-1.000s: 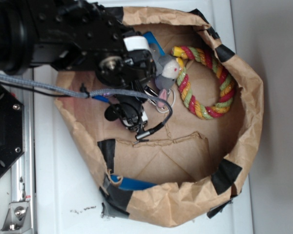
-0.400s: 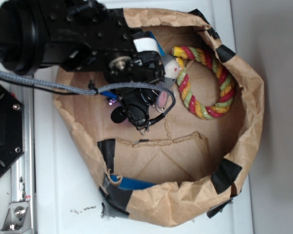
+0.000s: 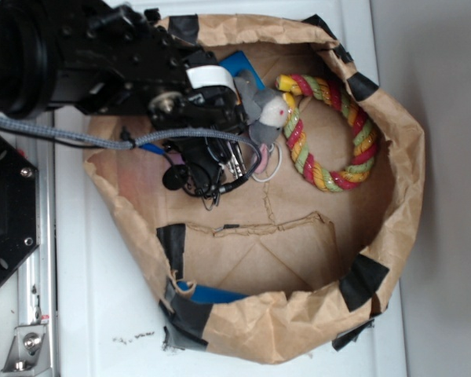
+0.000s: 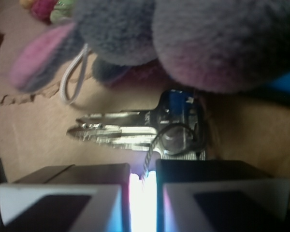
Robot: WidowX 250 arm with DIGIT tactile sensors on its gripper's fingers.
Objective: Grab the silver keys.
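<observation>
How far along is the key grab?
Done: the hand is down inside the paper bag, right at the silver keys beside the plush mouse.
In hand: its fingers are nearly together, with the key ring's edge at the gap; whether they grip it is unclear.
Left: confirm the grip, then lift; the keys look flat on the bag floor.

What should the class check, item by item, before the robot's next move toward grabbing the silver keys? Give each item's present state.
1. Silver keys in wrist view: ok, lying flat on the brown paper.
2. Gripper lined up with the keys: ok, the narrow gap faces the ring end.
3. Jaws wide enough to take the keys: not ok, nearly shut.
4. Keys held: not ok, they lie beyond the fingertips.
5. Grey plush mouse out of the way: not ok, right beside the keys.
6. Thin white ring apart from the keys: ok.
</observation>
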